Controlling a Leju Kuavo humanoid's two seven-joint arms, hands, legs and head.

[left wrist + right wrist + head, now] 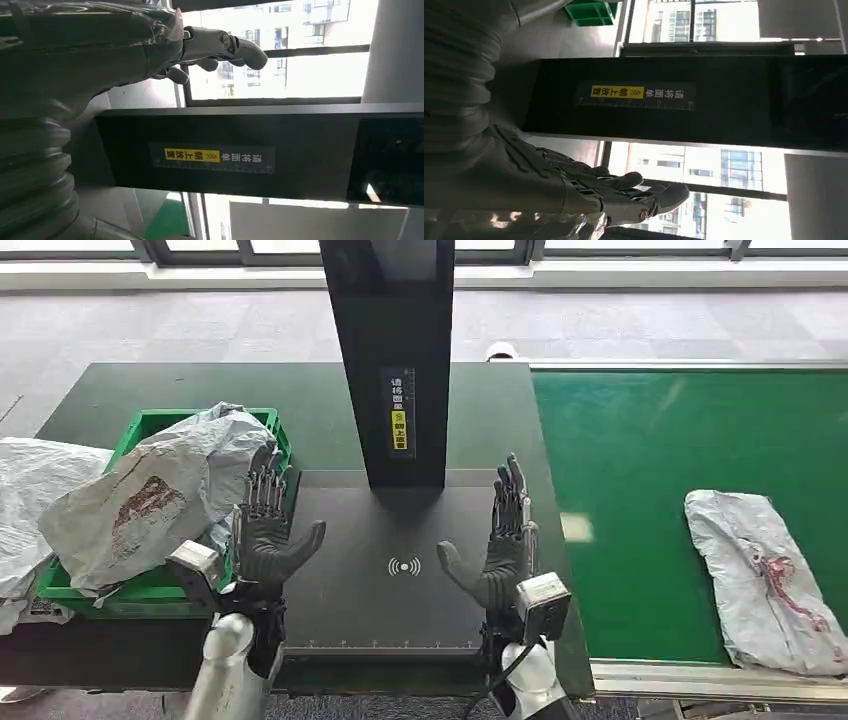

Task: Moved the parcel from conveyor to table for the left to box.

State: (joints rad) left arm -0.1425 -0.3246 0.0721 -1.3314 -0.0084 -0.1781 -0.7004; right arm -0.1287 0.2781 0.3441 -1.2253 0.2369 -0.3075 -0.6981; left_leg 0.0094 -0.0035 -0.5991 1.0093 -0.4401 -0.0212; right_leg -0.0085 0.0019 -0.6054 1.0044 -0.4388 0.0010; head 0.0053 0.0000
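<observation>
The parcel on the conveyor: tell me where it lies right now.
In the head view the parcel lies flat on the green conveyor, at the robot's right, beyond the open right hand and near the belt's front edge.

The head view is looking down from high over the scanner table (330, 420); both wrist views, turned sideways, are facing the black post (225, 150) closely, sharing its yellow label (619, 91).
</observation>
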